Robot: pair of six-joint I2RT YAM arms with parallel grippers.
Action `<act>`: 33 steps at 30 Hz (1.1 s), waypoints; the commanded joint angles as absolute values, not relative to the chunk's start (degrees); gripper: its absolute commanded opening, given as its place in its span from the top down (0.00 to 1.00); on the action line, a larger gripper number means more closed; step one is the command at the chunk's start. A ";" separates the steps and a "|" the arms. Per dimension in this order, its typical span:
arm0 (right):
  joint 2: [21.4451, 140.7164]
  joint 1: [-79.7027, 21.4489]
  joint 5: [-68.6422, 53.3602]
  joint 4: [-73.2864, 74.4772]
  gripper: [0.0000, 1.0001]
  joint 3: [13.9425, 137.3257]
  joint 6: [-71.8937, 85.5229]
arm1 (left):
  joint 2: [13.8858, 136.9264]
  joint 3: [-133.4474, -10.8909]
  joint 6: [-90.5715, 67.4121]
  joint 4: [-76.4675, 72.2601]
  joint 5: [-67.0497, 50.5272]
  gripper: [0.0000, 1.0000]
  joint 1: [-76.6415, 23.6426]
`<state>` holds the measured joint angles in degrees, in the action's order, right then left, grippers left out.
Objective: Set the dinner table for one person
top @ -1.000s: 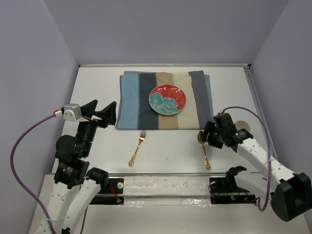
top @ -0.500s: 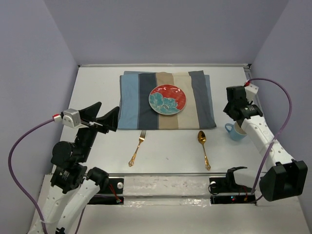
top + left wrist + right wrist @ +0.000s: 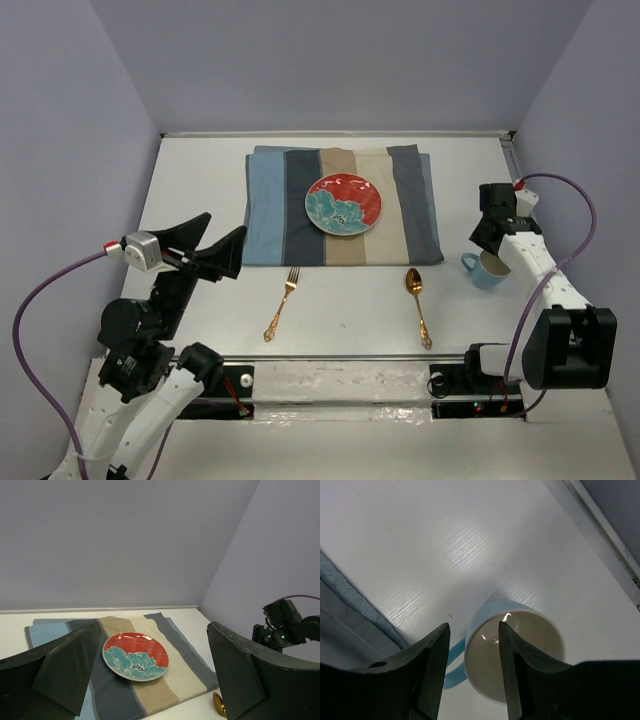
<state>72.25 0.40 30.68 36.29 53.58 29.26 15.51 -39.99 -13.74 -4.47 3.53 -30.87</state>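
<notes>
On the white dinner table (image 3: 200, 170) lies a striped placemat (image 3: 270, 210) with a red and teal plate (image 3: 343, 204) on it. A gold fork (image 3: 281, 305) and a gold spoon (image 3: 418, 303) lie in front of the mat. A light blue mug (image 3: 487, 270) stands upright to the right of the mat. My right gripper (image 3: 490, 244) hangs over the mug (image 3: 530, 645), jaws partly open. In the right wrist view the gripper (image 3: 474, 627) straddles the rim on the handle (image 3: 454, 665) side without touching it. My left gripper (image 3: 227, 224) is held high at the left, wide open and empty.
The table's raised rim (image 3: 600, 535) runs close behind the mug on the right. In the left wrist view the left gripper (image 3: 154, 627) frames the plate (image 3: 135, 656), the placemat (image 3: 175, 680) and the spoon's bowl (image 3: 218, 704). The right arm (image 3: 282, 627) shows there too.
My right arm has swung from over the spoon to the right, and now sits over the mug with narrower jaws. The left arm has drawn back a little.
</notes>
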 commanded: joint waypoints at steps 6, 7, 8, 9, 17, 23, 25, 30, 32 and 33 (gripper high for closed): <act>77.34 2.20 30.14 27.95 0.80 51.33 31.20 | 14.94 -41.40 -12.48 -6.68 3.87 0.01 -31.64; 76.82 2.20 30.93 27.95 0.86 51.24 31.20 | 14.94 -41.40 -12.57 -6.68 3.78 0.01 -31.64; 76.29 2.20 31.29 27.86 0.93 51.07 31.11 | 14.94 -41.40 -12.57 -6.68 3.78 0.01 -31.55; 74.72 2.20 31.55 27.95 1.00 51.50 30.16 | 14.94 -41.31 -12.57 -6.68 3.78 0.01 -31.64; 73.46 -7.10 28.21 24.97 1.00 67.56 19.88 | 16.96 -41.13 -12.66 -6.86 3.60 0.01 -31.64; 92.70 -12.30 20.41 21.11 1.00 90.77 10.65 | 19.24 -41.04 -12.13 -6.50 4.57 0.01 -31.55; 99.71 -12.30 17.07 20.83 1.00 96.21 9.15 | 19.95 -41.04 -11.87 -6.42 4.83 0.01 -31.55; 114.41 -12.83 8.79 25.46 1.00 118.14 5.54 | 21.53 -41.13 -11.08 -6.24 5.97 0.01 -31.46; 121.18 -12.83 8.27 27.85 1.00 124.51 4.66 | 21.97 -41.22 -10.64 -5.71 7.20 0.01 -31.46; 124.51 -12.83 7.57 29.86 1.00 129.24 3.96 | 22.15 -41.22 -10.55 -5.71 7.38 0.01 -31.46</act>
<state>116.88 -12.75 12.27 27.29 113.95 9.17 21.06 -39.99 -12.45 -4.19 5.41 -31.18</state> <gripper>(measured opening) 0.073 0.989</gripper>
